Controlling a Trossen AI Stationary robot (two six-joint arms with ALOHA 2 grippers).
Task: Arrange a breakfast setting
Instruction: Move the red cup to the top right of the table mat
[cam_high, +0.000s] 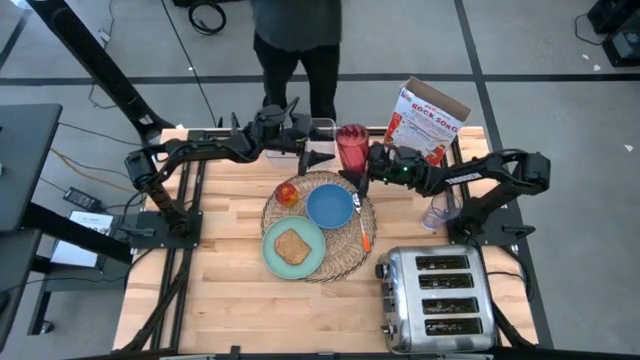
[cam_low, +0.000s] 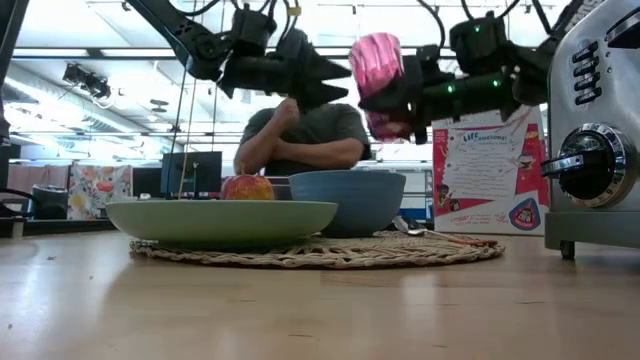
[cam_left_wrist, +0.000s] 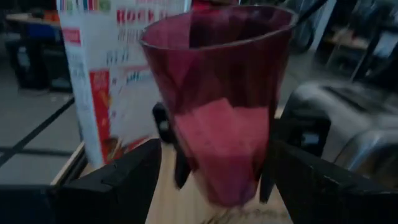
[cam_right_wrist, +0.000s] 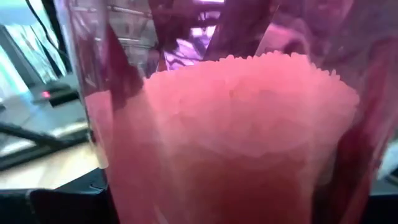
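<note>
The red cup (cam_high: 352, 148), thin translucent plastic, hangs upright above the bench's far edge, clamped in the right pincer (cam_high: 366, 164). It looks light, slick and easily crushed, so a gentle hold around mid-wall seems best. The left pincer (cam_high: 312, 152) stands apart beside it, past the woven mat (cam_high: 345, 255).

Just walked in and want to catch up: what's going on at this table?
The robot is laying a breakfast setting. The right gripper holds the red cup in the air behind the wicker placemat, while the left gripper sits beside the cup with its fingers open, not gripping it. On the mat lie the green plate with toast, the blue bowl, the apple and the orange-handled utensil.
</note>
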